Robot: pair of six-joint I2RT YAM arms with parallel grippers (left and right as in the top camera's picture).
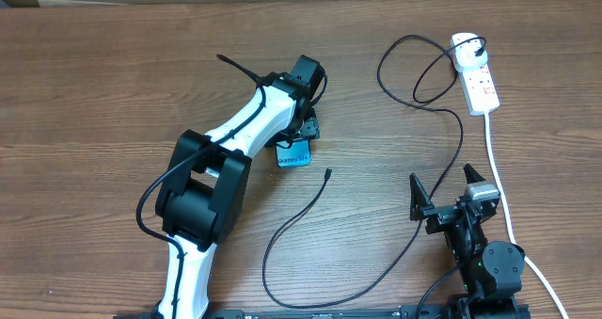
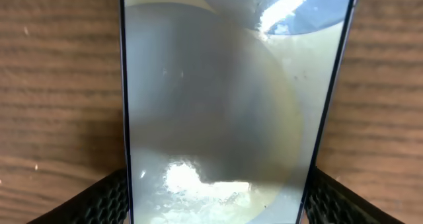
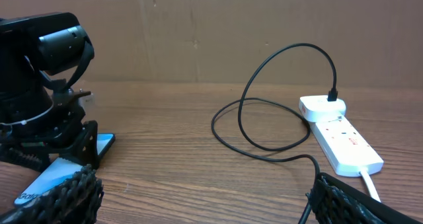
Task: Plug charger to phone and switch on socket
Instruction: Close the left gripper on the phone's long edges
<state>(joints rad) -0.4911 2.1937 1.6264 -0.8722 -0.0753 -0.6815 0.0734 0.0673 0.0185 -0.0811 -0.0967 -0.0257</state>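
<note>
The slim black-edged, blue-screened smartphone (image 1: 293,156) lies on the wooden worktop (image 1: 113,74) between the left fingers (image 2: 109,199), which pinch its long edges. The right fingers (image 3: 66,197), spread wide, sit well apart.

1. left arm (image 1: 240,131): white links stretched forward, wrist bent downward.
2. left gripper (image 1: 303,131): pointing down, fingers (image 2: 106,197) set against either long edge of the phone (image 2: 218,105), which lies flat between them.
3. right arm (image 1: 489,263): folded low, wrist held level.
4. right gripper (image 1: 440,185): facing forward, fingers (image 3: 66,197) spread wide apart.
</note>
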